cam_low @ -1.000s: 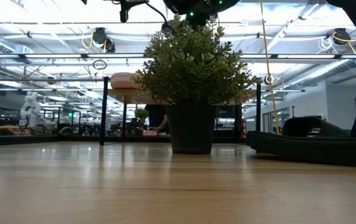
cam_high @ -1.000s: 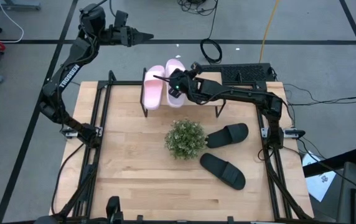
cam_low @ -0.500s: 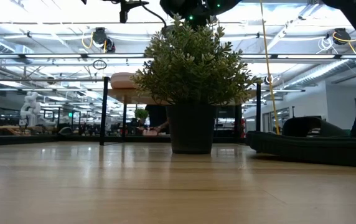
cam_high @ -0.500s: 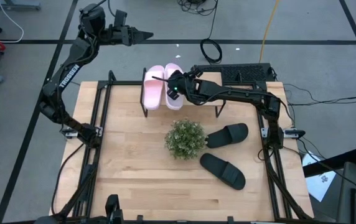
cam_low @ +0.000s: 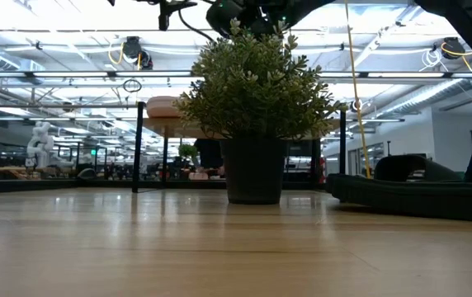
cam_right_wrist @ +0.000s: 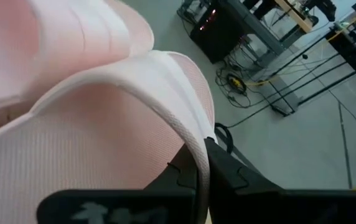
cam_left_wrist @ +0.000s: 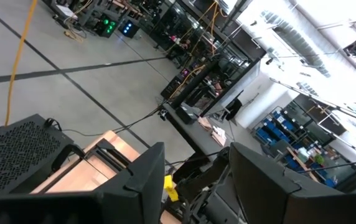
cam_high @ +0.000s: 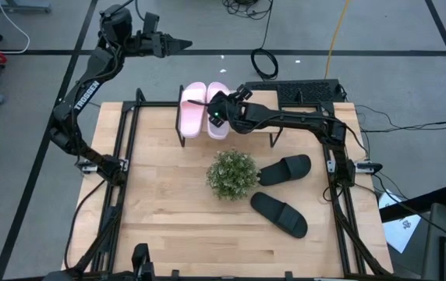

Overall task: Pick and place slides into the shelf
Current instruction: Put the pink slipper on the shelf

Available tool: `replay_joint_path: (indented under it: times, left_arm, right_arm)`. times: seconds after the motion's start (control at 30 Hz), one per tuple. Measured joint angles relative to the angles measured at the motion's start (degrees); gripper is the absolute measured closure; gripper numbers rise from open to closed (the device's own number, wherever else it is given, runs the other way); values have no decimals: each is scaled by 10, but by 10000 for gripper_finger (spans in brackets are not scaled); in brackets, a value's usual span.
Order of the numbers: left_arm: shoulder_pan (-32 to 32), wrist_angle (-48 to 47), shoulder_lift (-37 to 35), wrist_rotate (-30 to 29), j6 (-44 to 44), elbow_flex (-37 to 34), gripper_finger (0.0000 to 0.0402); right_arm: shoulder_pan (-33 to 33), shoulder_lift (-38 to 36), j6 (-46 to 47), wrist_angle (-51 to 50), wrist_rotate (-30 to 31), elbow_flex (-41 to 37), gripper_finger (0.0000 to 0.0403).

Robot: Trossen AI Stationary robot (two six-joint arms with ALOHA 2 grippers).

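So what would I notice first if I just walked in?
Probably the two pink slides side by side on the shelf at the table's far edge, with the right gripper on one of them. Then the bushy plant mid-table, and two black slides lying beside it.

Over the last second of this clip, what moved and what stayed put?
The right gripper lowered slightly, staying at the right-hand pink slide, which edged left toward the other pink slide. No clear release shows. The left gripper, raised beyond the table's far edge, the two black slides and the plant did not move.
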Motion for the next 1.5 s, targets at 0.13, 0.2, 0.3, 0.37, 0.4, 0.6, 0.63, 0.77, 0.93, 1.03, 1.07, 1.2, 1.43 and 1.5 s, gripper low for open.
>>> replay_joint_path:
  times: [0.13,0.2,0.3,0.37,0.4,0.6,0.63,0.77,0.93,1.03,1.07,1.2,1.43,1.5]
  left_arm:
    - [0,0,0,0,5,0,227]
    - [0,0,0,0,6,0,227]
    - [0,0,0,0,7,0,227]
    - [0,0,0,0,7,0,227]
    - [0,0,0,0,7,0,227]
    - [0,0,0,0,7,0,227]
    - [0,0,0,0,7,0,227]
    - [0,0,0,0,7,0,227]
    - [0,0,0,0,7,0,227]
    - [0,0,0,0,7,0,227]
    - [0,0,0,0,7,0,227]
    - [0,0,0,0,6,0,227]
    - [0,0,0,0,6,0,227]
    - [0,0,0,0,6,0,227]
  right_arm:
    - [0,3,0,-1,2,0,403]
    - [0,8,0,8,3,0,403]
    - [0,8,0,8,3,0,403]
    - [0,8,0,9,6,0,403]
    - [0,8,0,10,13,0,403]
    - [-3,9,-5,20,5,0,403]
    - [-3,9,-5,24,-2,0,403]
    - [-3,9,-6,36,-17,0,399]
    - [-3,9,-5,36,-23,0,397]
    - [-3,8,-5,38,-43,0,397]
    - [-3,8,-4,38,-44,0,396]
    - [-3,8,-1,37,-47,0,393]
    - [-3,8,0,36,-49,0,347]
    - [-2,8,-1,36,-49,0,333]
